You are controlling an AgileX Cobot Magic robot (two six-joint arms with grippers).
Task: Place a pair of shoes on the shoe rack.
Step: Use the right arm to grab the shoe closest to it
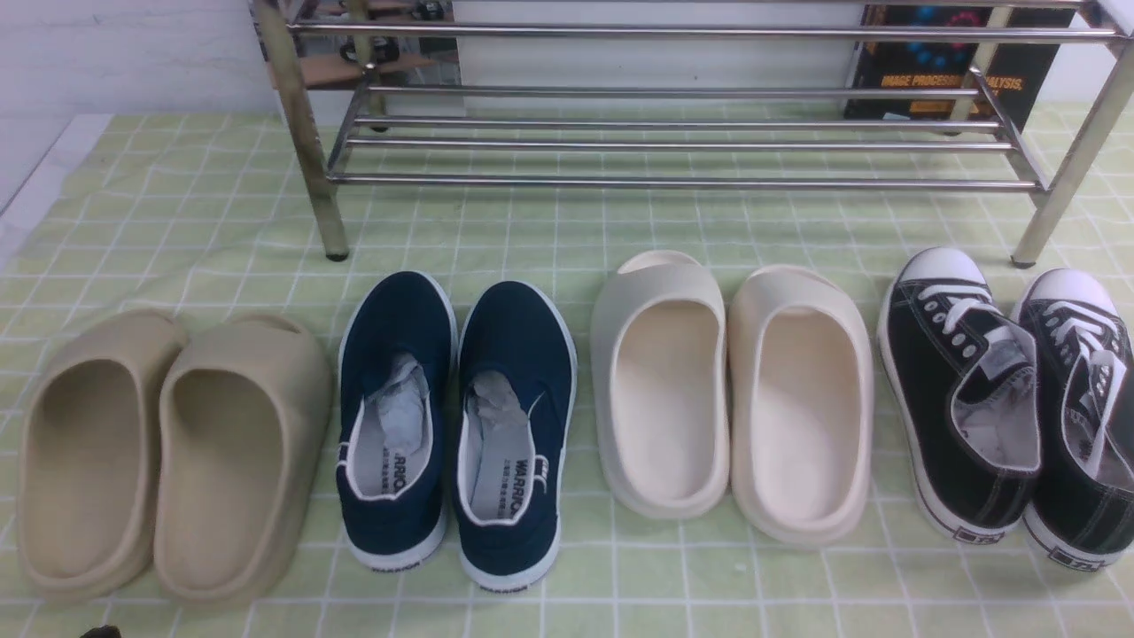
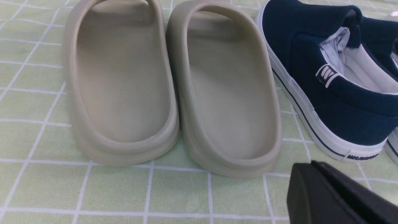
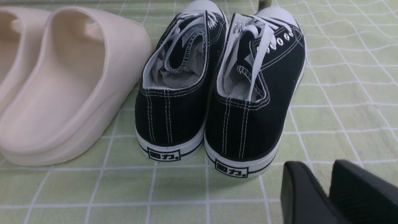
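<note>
Black sneakers (image 1: 1010, 408) are down on the worktop (image 1: 177, 221), far right of the row. Their toes point at the shoe rack (image 1: 682, 183), just short of its right leg. Cream slides (image 1: 735, 399) sit right beside them. The right gripper (image 3: 317, 177) is behind the sneaker heels, not touching. Its jaws are close together on nothing, but they're still partly open. The left gripper (image 2: 311, 183) is by the beige slides (image 2: 171, 87), and its jaws are shut.

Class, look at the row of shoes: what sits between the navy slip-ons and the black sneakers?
A pair of cream foam slides stands between them, side by side; the front view shows this.
</note>
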